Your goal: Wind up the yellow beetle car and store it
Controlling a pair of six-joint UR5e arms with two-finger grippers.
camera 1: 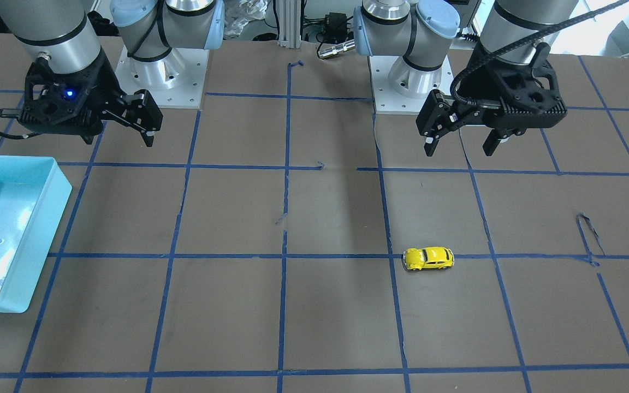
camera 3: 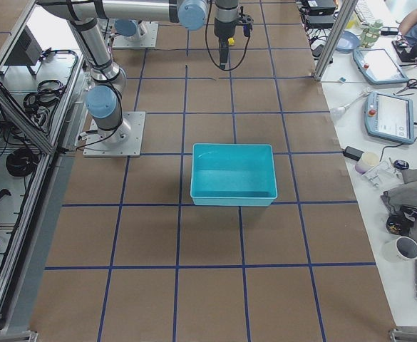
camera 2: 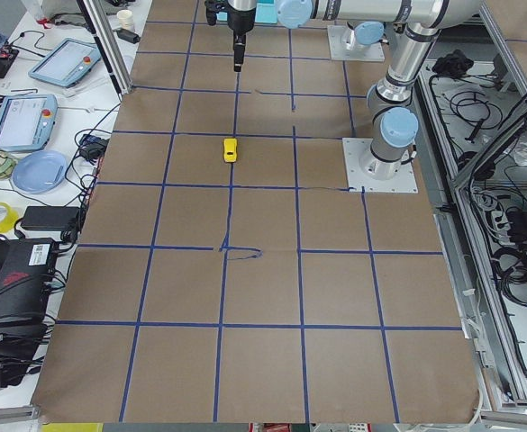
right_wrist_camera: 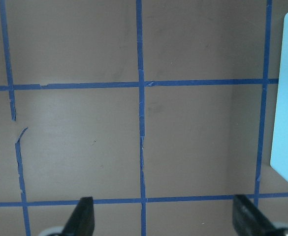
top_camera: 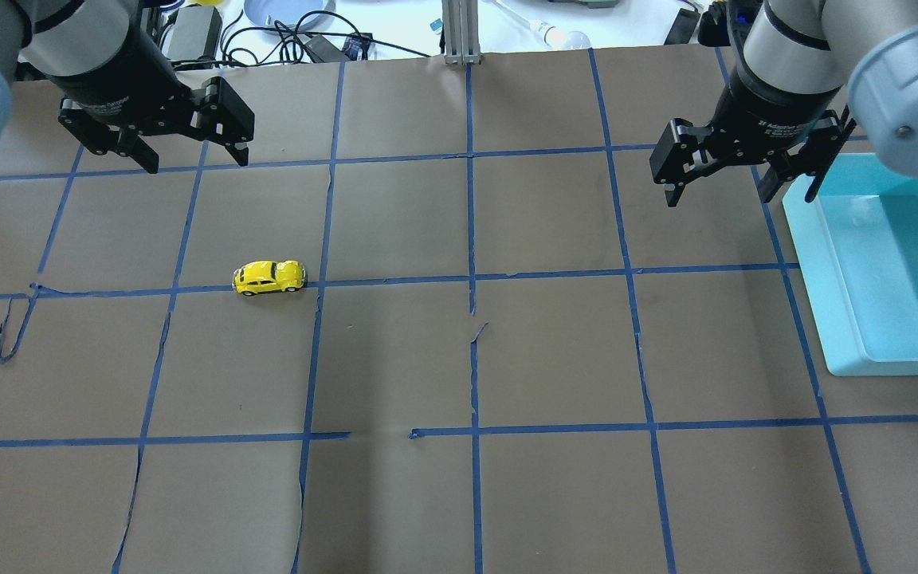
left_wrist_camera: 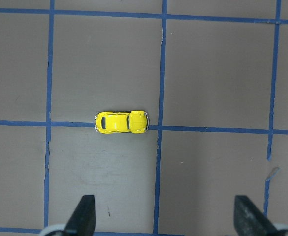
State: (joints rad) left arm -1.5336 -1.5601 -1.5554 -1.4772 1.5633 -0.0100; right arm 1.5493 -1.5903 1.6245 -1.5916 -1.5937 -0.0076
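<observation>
Brown table (top_camera: pixel 555 351) holds the yellow beetle car (top_camera: pixel 269 277) on a blue line (top_camera: pixel 395 281), near our left gripper (top_camera: pixel 196 159); that and our right gripper (top_camera: pixel 726 195) gape wide. Car looks light, slippery: we'd pinch its sides.

The left gripper (top_camera: pixel 196 162) hangs raised and points straight down, its fingers (left_wrist_camera: pixel 82 216) spread wide with nothing between them. The right gripper (top_camera: pixel 718 195) hangs likewise, its fingers (right_wrist_camera: pixel 82 216) apart and empty. The two stand well apart.
</observation>
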